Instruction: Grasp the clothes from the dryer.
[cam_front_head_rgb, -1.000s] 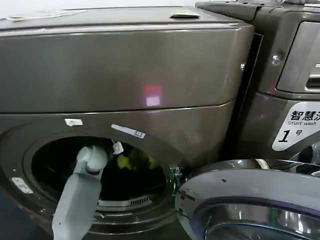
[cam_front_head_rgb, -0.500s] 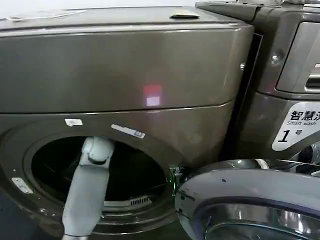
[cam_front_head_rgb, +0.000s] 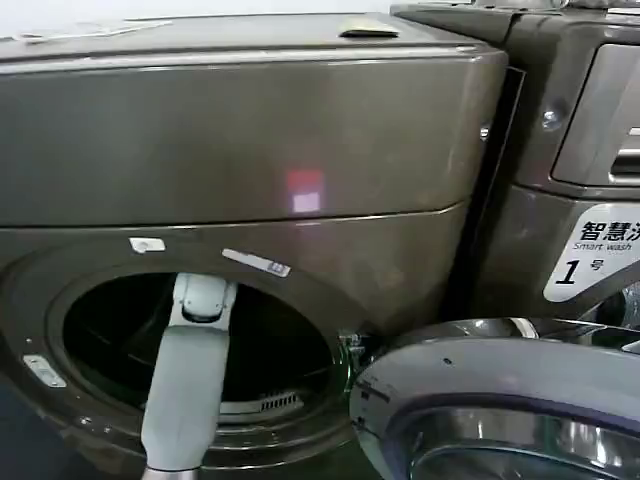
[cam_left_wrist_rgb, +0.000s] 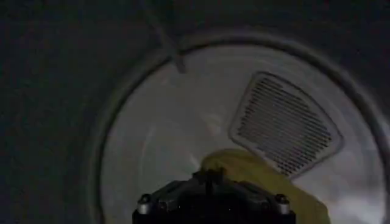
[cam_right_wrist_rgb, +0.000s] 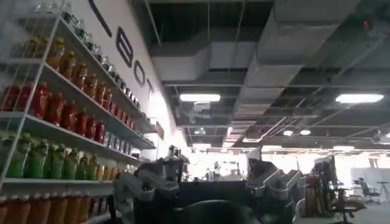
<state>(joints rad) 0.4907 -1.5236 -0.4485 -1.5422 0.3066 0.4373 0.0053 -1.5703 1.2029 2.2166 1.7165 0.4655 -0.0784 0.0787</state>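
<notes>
**Left arm in drum, holding yellow-green cloth**

Nearest item: the open door (cam_front_head_rgb: 500, 400), swung out at the front right, clear of the porthole.

Left arm (cam_front_head_rgb: 185, 395): entered the dryer (cam_front_head_rgb: 250, 150) through the porthole, forearm upright, wrist past the rim. Left gripper (cam_left_wrist_rgb: 213, 204): inside the drum, base visible in the left wrist view; its jaws were closed on the cloth.

Cloth (cam_left_wrist_rgb: 256, 176): yellow-green piece, pinched at the left gripper's closed fingertips and before the rear wall, below the vent grille (cam_left_wrist_rgb: 283, 125). The dark blue piece could not be made out.

Right gripper (cam_right_wrist_rgb: 207, 189): idle outside the machine, pointed toward the room, jaws spread and holding nothing.

Handling note, as judgement: the cloth looked already grasped. A good grasp needs the jaws wide, lowered onto the thickest fold, and closed fully before withdrawal. Soft fabric might slip from a shallow pinch, or snag on the porthole rim when drawn out.
</notes>
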